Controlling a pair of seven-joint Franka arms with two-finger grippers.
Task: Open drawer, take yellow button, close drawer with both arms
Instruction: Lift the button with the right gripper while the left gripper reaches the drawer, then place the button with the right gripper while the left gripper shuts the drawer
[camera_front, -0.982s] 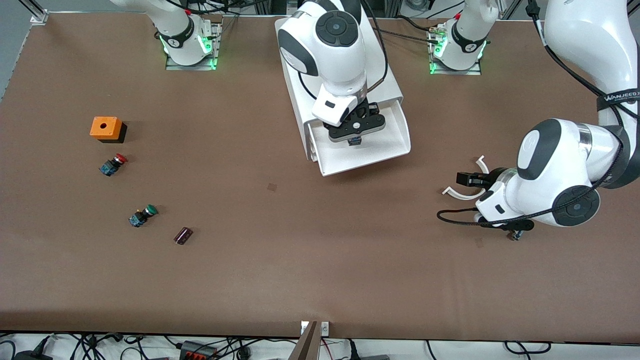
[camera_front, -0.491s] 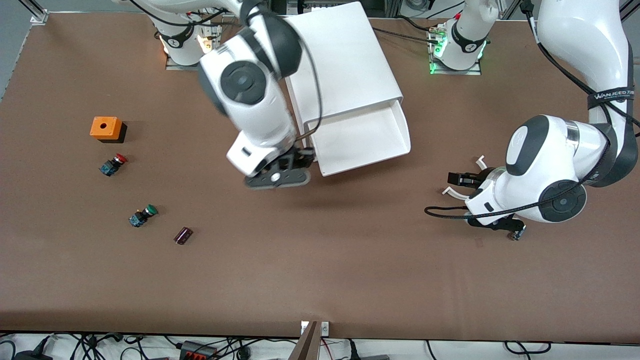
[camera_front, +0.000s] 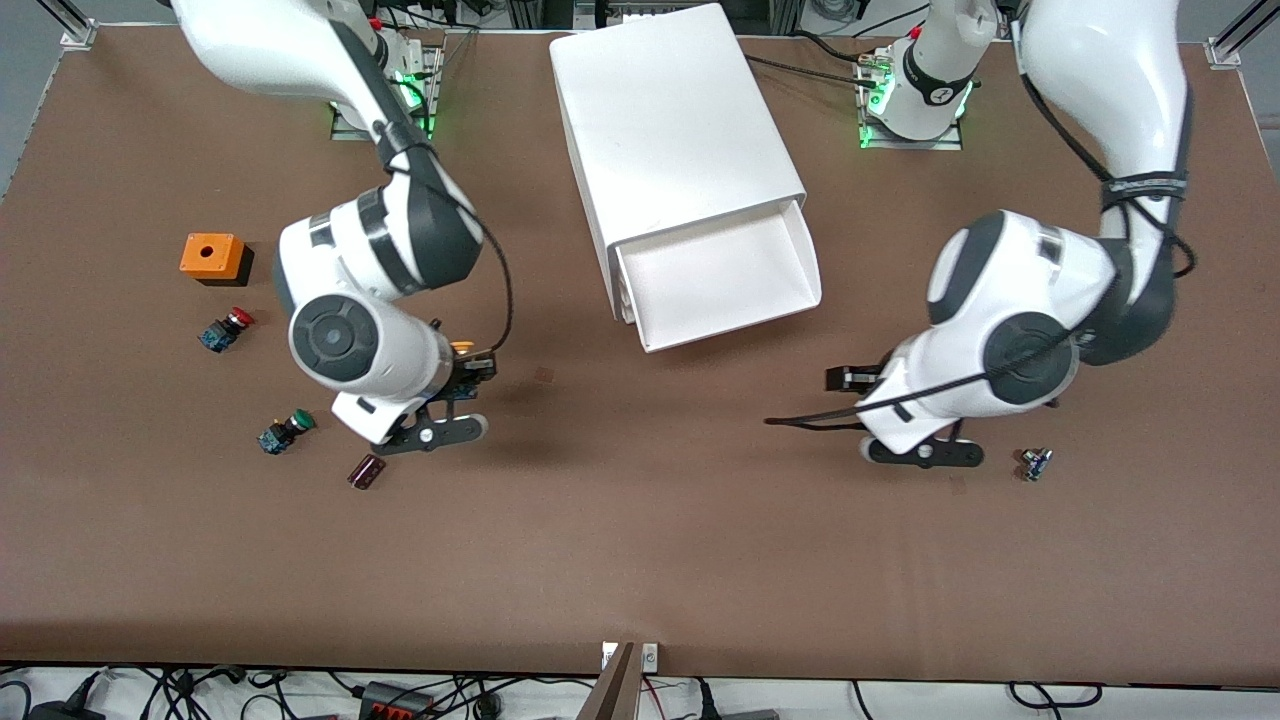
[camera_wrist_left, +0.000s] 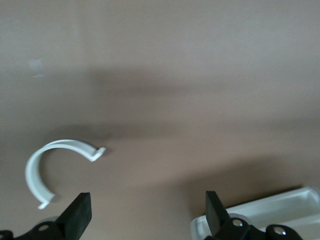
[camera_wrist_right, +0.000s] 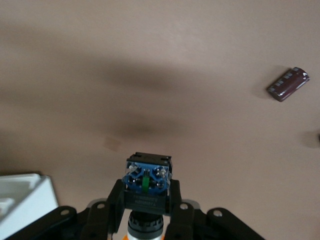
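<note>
The drawer (camera_front: 720, 275) stands pulled out of the white cabinet (camera_front: 680, 130), and its tray shows nothing inside. My right gripper (camera_front: 458, 378) hangs over the table toward the right arm's end, shut on the button (camera_front: 462, 348), whose orange-yellow cap peeks out. In the right wrist view the button's blue-black body (camera_wrist_right: 148, 179) sits clamped in the right gripper (camera_wrist_right: 146, 195). My left gripper (camera_front: 846, 379) is over the table near the drawer's corner at the left arm's end. It shows open in the left wrist view (camera_wrist_left: 147, 212), with nothing between its fingers.
An orange box (camera_front: 212, 256), a red-capped button (camera_front: 228, 328), a green-capped button (camera_front: 285, 430) and a maroon cylinder (camera_front: 366, 470) lie at the right arm's end. A small part (camera_front: 1033, 464) lies near the left arm. A white curved clip (camera_wrist_left: 50, 165) rests under the left gripper.
The right arm swung away from the drawer toward the right arm's end, carrying the button. The left arm shifted toward the middle, covering the white clip in the front view.
</note>
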